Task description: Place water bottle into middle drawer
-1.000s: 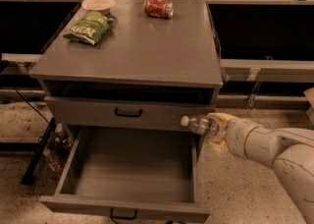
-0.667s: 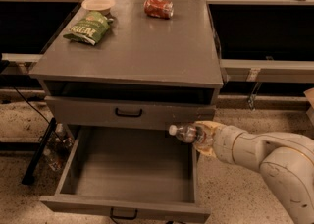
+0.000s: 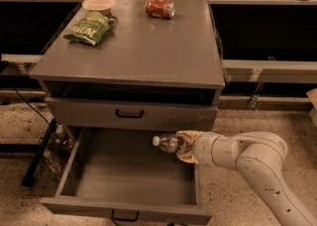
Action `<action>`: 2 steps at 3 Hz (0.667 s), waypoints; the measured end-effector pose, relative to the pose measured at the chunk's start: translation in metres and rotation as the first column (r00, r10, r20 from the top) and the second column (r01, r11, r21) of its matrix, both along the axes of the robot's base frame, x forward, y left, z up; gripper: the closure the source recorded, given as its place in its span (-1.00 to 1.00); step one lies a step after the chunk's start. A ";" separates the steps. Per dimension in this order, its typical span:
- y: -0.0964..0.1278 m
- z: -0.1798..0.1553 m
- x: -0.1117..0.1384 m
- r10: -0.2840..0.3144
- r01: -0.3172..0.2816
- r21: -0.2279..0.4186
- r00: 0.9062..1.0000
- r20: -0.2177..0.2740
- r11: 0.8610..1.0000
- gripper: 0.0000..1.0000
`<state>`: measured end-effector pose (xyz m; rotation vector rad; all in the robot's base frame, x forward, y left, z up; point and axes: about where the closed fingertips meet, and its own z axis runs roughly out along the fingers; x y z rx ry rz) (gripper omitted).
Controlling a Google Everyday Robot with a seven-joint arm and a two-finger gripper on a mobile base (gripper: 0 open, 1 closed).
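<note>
Now the tool (image 3: 183,145) sits over the right rear part of the open middle drawer (image 3: 124,175), at the end of a white arm (image 3: 247,158) that reaches in from the lower right. Its tan fingers (image 3: 189,140) are clenched around the base end of the water bottle (image 3: 169,143), with no gap to be seen between them and the plastic. The bottle lies on its side, white cap pointing left, and its neck and ribbed shoulder stick out past the fingers. It hangs just below the upper drawer front (image 3: 94,112) and inside the drawer's outline; whether it touches the drawer's bottom cannot be told. The drawer is pulled far out of the grey cabinet (image 3: 148,51), its black handle at the lower edge of the view.

On the cabinet's top, well apart from the tool, a green bag (image 3: 89,27) lies at the rear left with a pale bowl (image 3: 99,4) just behind it, and a crushed red can (image 3: 159,8) lies at the rear centre. Speckled floor (image 3: 237,121) surrounds the cabinet.
</note>
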<state>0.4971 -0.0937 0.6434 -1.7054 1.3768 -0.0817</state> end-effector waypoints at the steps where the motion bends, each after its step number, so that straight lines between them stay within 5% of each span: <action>1: -0.001 -0.011 0.008 -0.008 0.008 0.001 1.000 -0.025 1.000 1.00; 2: 0.044 -0.038 0.017 0.077 -0.075 0.044 0.995 -0.061 0.996 1.00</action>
